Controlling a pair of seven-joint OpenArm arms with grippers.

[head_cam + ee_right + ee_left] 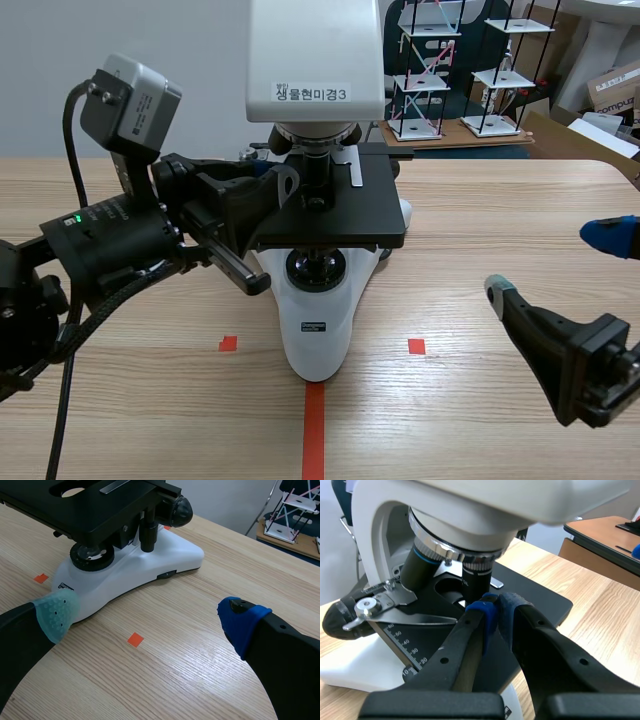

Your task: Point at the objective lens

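Note:
A white microscope with a black stage stands mid-table. Under its head hang black objective lenses; the nearest objective lens is just ahead of my left gripper. That gripper is shut on nothing, its blue pads pressed together, tips at the lens barrel's lower end above the stage; I cannot tell whether they touch it. In the scene view the left gripper reaches in over the stage beside the lens. My right gripper is open and low over the table, right of the microscope base, holding nothing.
Orange-red tape marks lie on the wooden table in front of the microscope. The stage knobs stick out toward the right arm. Behind the table stand wire shelf models and cardboard boxes.

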